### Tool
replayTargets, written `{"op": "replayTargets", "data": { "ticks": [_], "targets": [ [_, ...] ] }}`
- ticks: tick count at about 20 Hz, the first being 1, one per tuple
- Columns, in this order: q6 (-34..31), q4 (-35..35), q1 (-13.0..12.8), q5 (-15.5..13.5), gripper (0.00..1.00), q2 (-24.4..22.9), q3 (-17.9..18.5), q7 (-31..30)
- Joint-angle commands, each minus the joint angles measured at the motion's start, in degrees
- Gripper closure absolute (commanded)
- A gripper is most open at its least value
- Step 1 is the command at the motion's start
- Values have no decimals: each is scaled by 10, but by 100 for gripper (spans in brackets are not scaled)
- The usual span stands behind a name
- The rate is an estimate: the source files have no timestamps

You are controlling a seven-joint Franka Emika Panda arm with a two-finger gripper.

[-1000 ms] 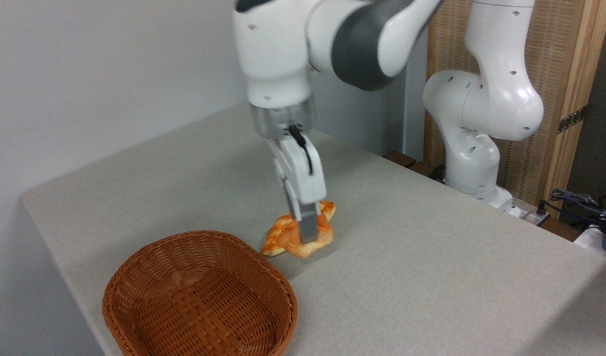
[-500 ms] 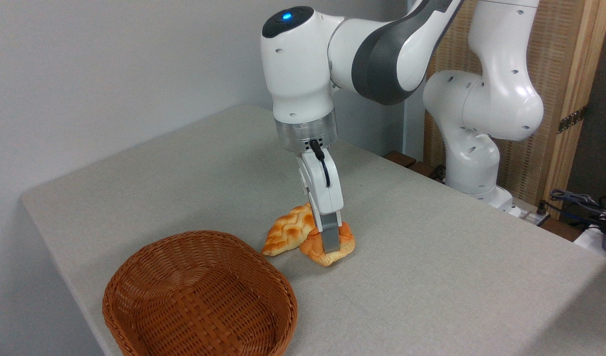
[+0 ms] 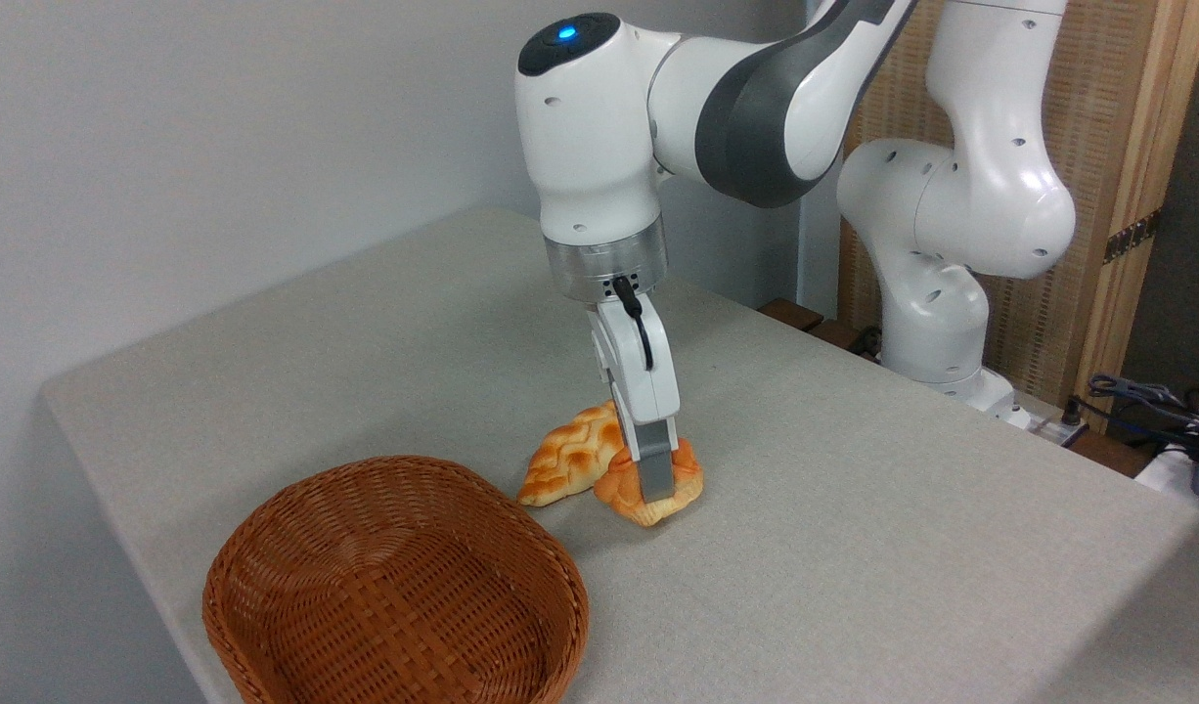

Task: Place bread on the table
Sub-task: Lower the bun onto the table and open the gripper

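Little has moved in the last half second: the gripper [image 3: 655, 486] sits at almost the same spot, while a second ago it was further left, over the loaf. Its fingers [image 3: 655, 476] point straight down and are opening around the bun [image 3: 650, 487] (one grey pad shows in front, the other is hidden behind). That bun is at the table [image 3: 854, 548] surface, near the middle, though whether its underside touches the cloth is hard to tell. Just left of it lies the braided loaf [image 3: 570, 457], touching or nearly so. A wicker basket [image 3: 394, 587] stands nearer the camera, apart from both breads
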Motion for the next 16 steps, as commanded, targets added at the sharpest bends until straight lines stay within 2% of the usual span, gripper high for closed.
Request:
{"op": "replayTargets", "data": {
  "ticks": [1, 5, 9, 14, 16],
  "targets": [
    [-8, -1, -4, 9, 0, -11, 6, 9],
    [-8, 3, -4, 8, 0, -11, 6, 4],
    [-35, 46, -4, 5, 0, -6, 6, -10],
    [-93, 152, -5, -14, 0, 27, 3, -104],
    [-98, 209, -5, -39, 0, 49, -1, -153]
  ]
}}
